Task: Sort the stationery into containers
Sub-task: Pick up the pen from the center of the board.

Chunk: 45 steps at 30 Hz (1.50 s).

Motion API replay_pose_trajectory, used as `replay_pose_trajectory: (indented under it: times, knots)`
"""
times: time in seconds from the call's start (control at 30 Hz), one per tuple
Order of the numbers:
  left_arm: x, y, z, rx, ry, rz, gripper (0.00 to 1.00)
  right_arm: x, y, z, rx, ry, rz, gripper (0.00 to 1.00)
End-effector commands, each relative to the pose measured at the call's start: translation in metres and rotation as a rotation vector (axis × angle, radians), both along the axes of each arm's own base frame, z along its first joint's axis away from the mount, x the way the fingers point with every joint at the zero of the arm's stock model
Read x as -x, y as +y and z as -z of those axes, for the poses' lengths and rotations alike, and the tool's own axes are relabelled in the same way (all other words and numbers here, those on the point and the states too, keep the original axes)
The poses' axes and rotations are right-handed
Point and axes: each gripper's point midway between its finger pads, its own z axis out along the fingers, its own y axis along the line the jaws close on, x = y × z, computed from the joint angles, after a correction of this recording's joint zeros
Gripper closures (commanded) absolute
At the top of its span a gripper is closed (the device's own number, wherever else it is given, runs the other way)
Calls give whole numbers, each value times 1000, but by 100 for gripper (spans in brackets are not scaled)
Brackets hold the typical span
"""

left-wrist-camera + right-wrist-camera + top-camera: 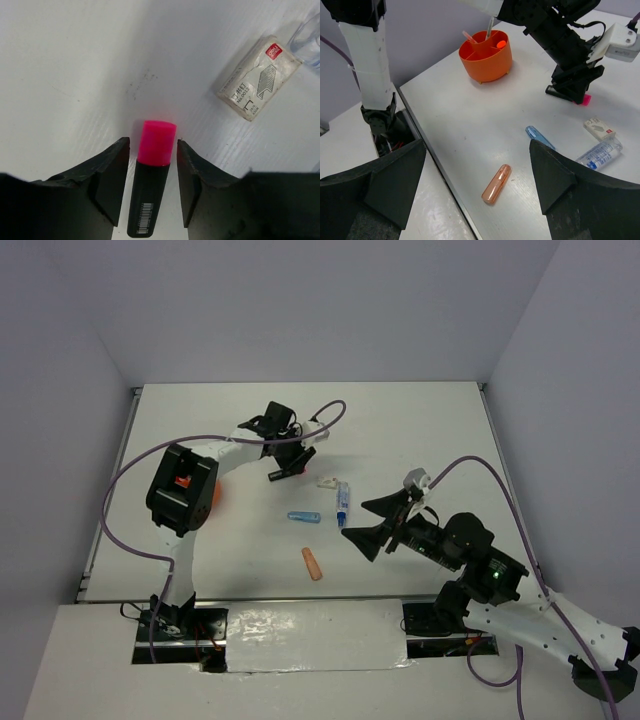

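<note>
The highlighter point(152, 175) lies flat on the table, far of centre, left of the white box point(257, 77). The left gripper point(152, 144) straddles it at the cap joint with fingers narrow. A slim gap shows on one side, and no clamp is visible.

Risk: uneven contact may roll or pivot the round barrel out. A hold on the cap may pull it off.

The right gripper point(477, 150) hangs wide and empty.

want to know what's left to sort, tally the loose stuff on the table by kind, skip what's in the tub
pink-capped highlighter: 1
white box: 1
blue marker: 1
clear tube with blue print: 1
orange capped tube: 1
total: 5
</note>
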Motion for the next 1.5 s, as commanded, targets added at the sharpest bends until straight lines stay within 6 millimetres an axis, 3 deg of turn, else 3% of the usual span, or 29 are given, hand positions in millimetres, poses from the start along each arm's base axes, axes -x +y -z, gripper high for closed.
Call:
replay_pose_trajectory:
  times: [0.0,0.1,0.3,0.47,0.63,0.7,0.77,0.87,0.93,0.97,1.07,1.1,1.17,1.2,1.23,1.27,1.33,1.37,1.4,1.47]
  knots:
    - [4,-2,7,-13,25,18,44,3,-3,-2,5,-24,-8,9]
    - [4,-1,9,-22,25,12,38,3,-5,-2,4,-28,-3,9]
    - [1,3,14,-45,24,-10,40,4,-6,-4,2,-36,-6,9]
    - [3,1,23,-74,50,-3,61,5,-7,-4,0,-42,-6,9]
    - [5,-2,27,-100,45,0,66,7,-8,-6,-4,-53,-15,9]
    - [3,-1,29,-117,44,-10,73,8,-9,-7,-9,-59,-18,9]
    - [-3,1,26,-117,15,-47,100,9,-10,-9,-14,-65,-18,9]
    - [-16,1,0,-84,-39,-97,100,10,-11,-9,-16,-70,-19,9]
    - [-28,1,-37,-34,-95,-130,100,9,-10,-9,-13,-70,-21,9]
    - [-33,0,-65,11,-141,-139,100,9,-10,-9,-12,-69,-21,9]
    - [-45,18,-116,110,-214,-225,100,9,-8,-7,-9,-65,-27,9]
    - [-45,24,-150,171,-263,-239,100,9,-8,-7,-10,-68,-25,9]
    - [-53,53,-175,250,-314,-329,100,9,-7,-7,-13,-68,-27,9]
    - [-52,73,-202,293,-368,-367,100,9,-7,-7,-13,-68,-30,9]
    - [-52,85,-202,318,-390,-411,100,9,-6,-8,-14,-71,-30,9]
    - [-47,96,-221,339,-434,-429,100,8,-6,-7,-13,-68,-30,9]
    - [-43,121,-215,340,-439,-477,100,9,-5,-9,-14,-69,-39,9]
    - [-42,135,-230,355,-487,-494,100,10,-4,-10,-16,-69,-42,9]
    - [-35,141,-219,349,-474,-501,100,10,-4,-11,-18,-71,-47,9]
    - [-29,152,-236,390,-546,-499,100,11,-3,-12,-20,-71,-53,9]
